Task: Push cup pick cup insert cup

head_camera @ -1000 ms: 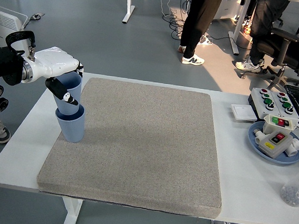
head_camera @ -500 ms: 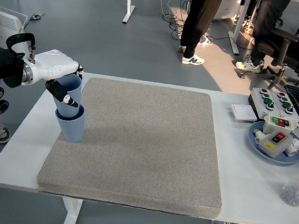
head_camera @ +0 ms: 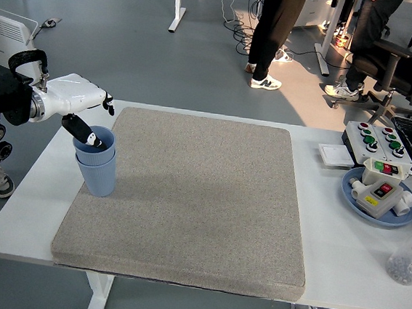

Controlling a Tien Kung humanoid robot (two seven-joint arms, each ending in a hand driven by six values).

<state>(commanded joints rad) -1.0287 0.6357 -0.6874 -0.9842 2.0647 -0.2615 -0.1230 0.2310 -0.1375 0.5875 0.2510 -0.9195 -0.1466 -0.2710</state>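
Two blue cups stand nested at the left edge of the grey mat. The inner cup sits deep in the outer cup, only its rim band showing above. My left hand, white with black fingers, hovers just above and left of them. Its thumb tip dips over the inner cup's rim, while the other fingers are spread away behind the cup. The hand is open and holds nothing. The right arm is out of view.
At the right stand a blue plate with a button box on it, a larger panel of buttons, a small white box and a clear bottle. People's legs and an office chair are on the floor beyond the table.
The upper cup, held tilted in my left hand above the lower cup, has dropped straight down into it. The hand has let go and sunk slightly.
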